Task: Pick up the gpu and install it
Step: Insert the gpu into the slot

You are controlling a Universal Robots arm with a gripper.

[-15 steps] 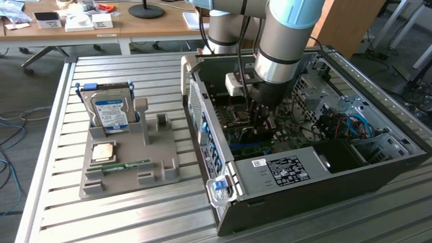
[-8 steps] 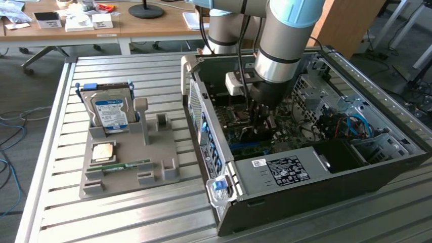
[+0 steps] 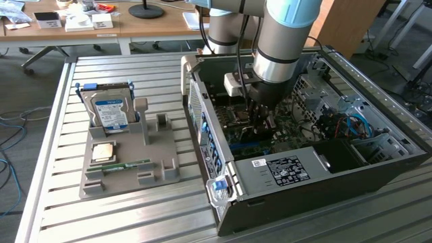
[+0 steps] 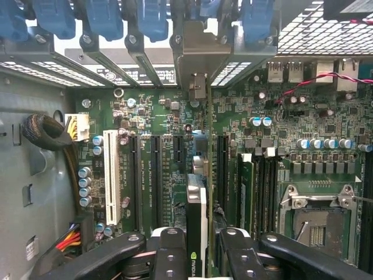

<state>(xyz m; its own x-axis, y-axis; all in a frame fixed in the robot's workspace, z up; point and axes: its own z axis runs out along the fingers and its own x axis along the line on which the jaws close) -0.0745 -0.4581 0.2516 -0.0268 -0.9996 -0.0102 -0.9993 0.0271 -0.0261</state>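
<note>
Open case (image 3: 290,202) on bench (image 3: 135,212): gpu (image 4: 197,221) held above motherboard (image 4: 169,116).
The arm (image 3: 276,40) is found inside the case at the exterior view's centre. The card is pinched edge-on by the jaws of the gripper (image 4: 201,252), its bracket toward the rear openings, judged to suit slot alignment.

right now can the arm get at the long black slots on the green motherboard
Probably yes: the open grey case leaves the way free, and the pincer, gripping the thin black graphics card, hangs over those slots.
</note>
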